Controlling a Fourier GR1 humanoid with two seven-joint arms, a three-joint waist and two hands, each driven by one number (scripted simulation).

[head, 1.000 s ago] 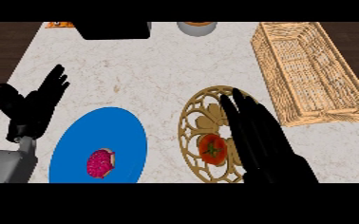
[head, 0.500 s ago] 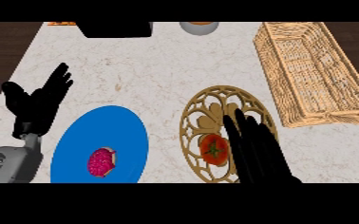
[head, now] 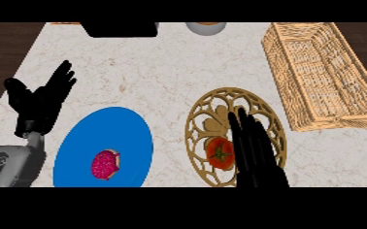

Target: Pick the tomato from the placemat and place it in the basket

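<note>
A red tomato (head: 219, 152) with a green stem lies on a round, gold openwork placemat (head: 215, 109) at the lower right of the counter. My right hand (head: 255, 155) is open, its straight fingers lying over the placemat just right of the tomato and touching its side. The wicker basket (head: 315, 77) stands at the right, beyond the placemat. My left hand (head: 43, 99) rests open at the left edge, fingers up.
A blue plate (head: 125, 131) with a pink doughnut (head: 105, 164) lies left of the placemat. A dark box (head: 118, 28) and a grey bowl (head: 206, 27) stand at the counter's far edge.
My right hand has drawn back toward the lower edge, its fingertips now reaching only mid-placemat. The tomato stayed put, and the left hand moved slightly up and to the right.
</note>
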